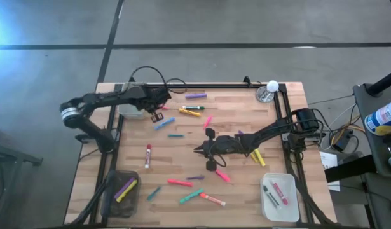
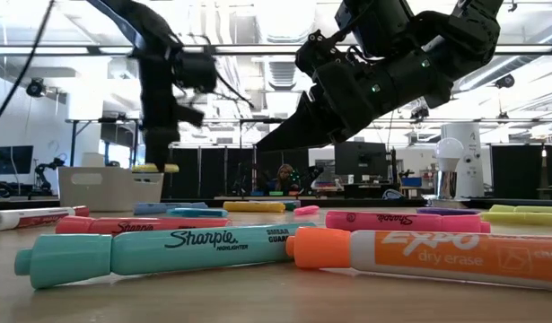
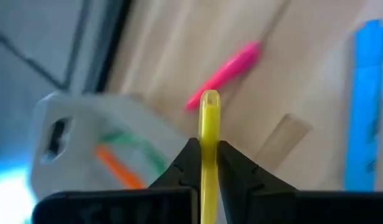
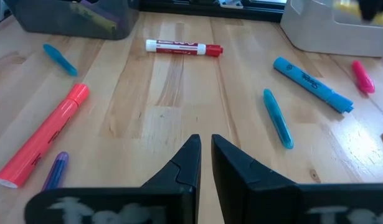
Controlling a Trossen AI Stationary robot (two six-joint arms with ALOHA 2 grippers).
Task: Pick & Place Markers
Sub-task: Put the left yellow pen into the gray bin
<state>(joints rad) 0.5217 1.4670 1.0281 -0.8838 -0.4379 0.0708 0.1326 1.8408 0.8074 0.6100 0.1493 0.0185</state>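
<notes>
Markers in many colours lie scattered flat on the wooden table (image 1: 246,191). Among them are a purple one (image 1: 195,96), a blue one (image 1: 163,124), a white and red one (image 1: 147,156) and an orange one (image 1: 213,200). My left gripper (image 1: 157,116) (image 3: 208,146) is at the far left, beside the pale bin (image 1: 131,108) (image 3: 85,137), shut on a yellow marker (image 3: 209,118) (image 2: 156,168). My right gripper (image 1: 198,150) (image 4: 205,142) hovers shut over the middle of the table, with nothing in it. My left gripper pinches the yellow marker between its two fingers, one on each side (image 3: 209,158). The marker lies level across the fingers, and its ends stick out beyond them. The fingers slant down from the table's left. The marker is lifted clear of the table.
The pale bin holds an orange and a green marker. A dark bin (image 1: 122,187) at the near left holds purple and yellow markers. A white bin (image 1: 279,196) at the near right holds a few more. A bulb (image 1: 272,85) and a black frame rail (image 1: 208,84) line the far edge.
</notes>
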